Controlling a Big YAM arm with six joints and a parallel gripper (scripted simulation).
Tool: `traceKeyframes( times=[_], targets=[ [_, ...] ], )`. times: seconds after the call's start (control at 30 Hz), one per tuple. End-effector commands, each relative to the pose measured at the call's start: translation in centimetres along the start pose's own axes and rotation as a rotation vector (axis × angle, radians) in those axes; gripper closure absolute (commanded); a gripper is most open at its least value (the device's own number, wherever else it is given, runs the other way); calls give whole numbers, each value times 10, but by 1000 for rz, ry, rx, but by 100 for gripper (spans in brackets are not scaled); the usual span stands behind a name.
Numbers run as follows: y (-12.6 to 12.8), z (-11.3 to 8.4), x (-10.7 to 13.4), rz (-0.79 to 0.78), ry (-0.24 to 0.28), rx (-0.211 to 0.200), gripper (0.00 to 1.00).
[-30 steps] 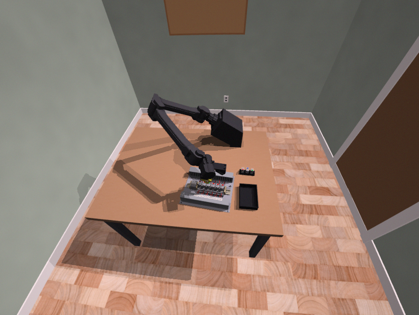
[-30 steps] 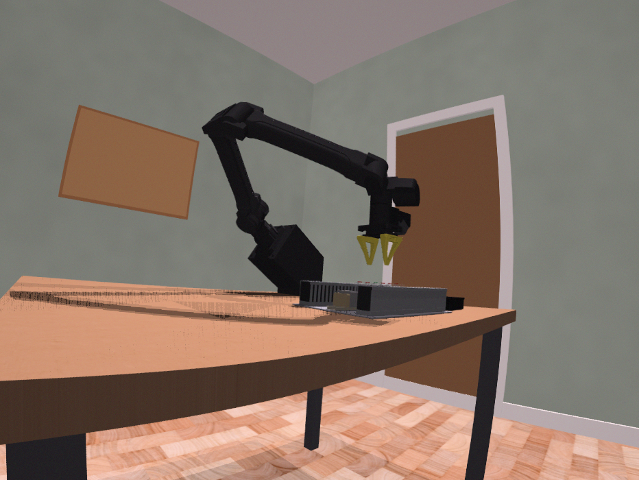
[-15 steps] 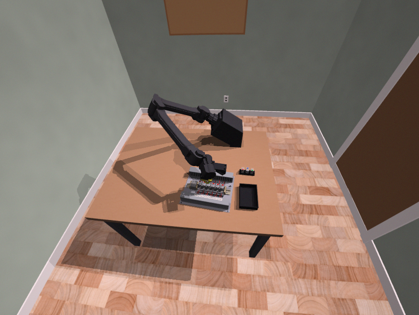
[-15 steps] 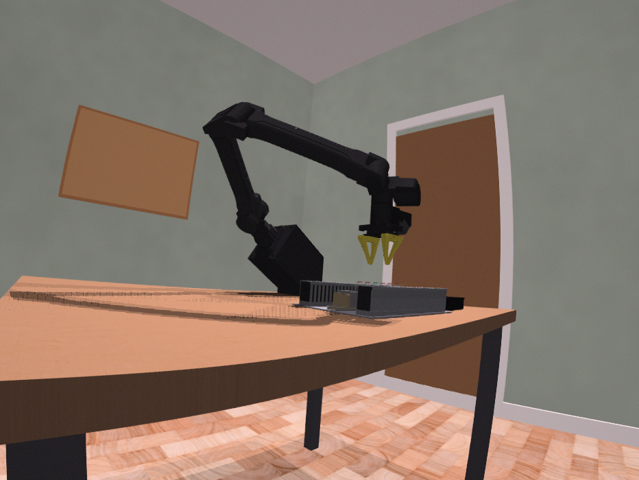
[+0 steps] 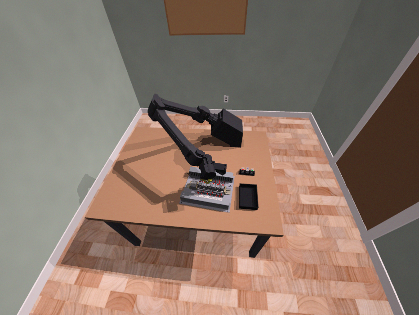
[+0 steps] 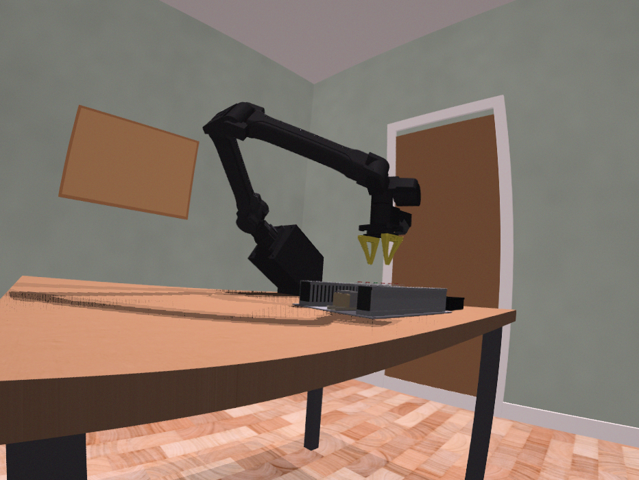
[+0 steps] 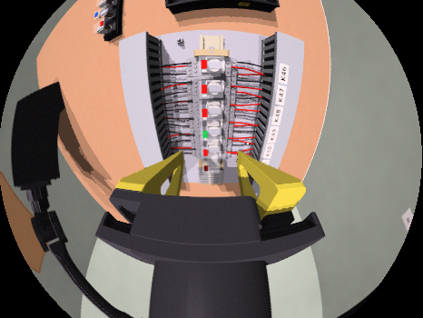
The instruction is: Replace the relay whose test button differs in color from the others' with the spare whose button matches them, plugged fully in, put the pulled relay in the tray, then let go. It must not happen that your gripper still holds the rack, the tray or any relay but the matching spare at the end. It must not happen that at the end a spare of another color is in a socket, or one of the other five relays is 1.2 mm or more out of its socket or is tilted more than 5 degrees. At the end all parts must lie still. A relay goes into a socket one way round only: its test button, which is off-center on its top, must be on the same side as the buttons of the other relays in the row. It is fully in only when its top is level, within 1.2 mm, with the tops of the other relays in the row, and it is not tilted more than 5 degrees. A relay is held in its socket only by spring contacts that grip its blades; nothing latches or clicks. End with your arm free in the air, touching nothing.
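Six relays [image 7: 214, 109] are seen in one row, one green button [image 7: 205, 134] at six o'clock of three red, and two jaws [image 6: 379, 264] are held apart above.
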State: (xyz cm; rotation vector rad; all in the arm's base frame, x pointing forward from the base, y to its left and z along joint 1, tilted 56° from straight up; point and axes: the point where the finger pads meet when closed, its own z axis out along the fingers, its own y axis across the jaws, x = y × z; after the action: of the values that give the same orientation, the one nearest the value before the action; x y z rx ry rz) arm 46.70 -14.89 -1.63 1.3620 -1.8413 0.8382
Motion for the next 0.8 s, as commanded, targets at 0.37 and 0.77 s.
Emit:
traceKeyframes(
  times=[0.37,0.77],
  targets=[
    [-7,-18,-14,-12,-10,35,41],
    [-12,-23,-14,-3,-12,38,41]
  ],
)
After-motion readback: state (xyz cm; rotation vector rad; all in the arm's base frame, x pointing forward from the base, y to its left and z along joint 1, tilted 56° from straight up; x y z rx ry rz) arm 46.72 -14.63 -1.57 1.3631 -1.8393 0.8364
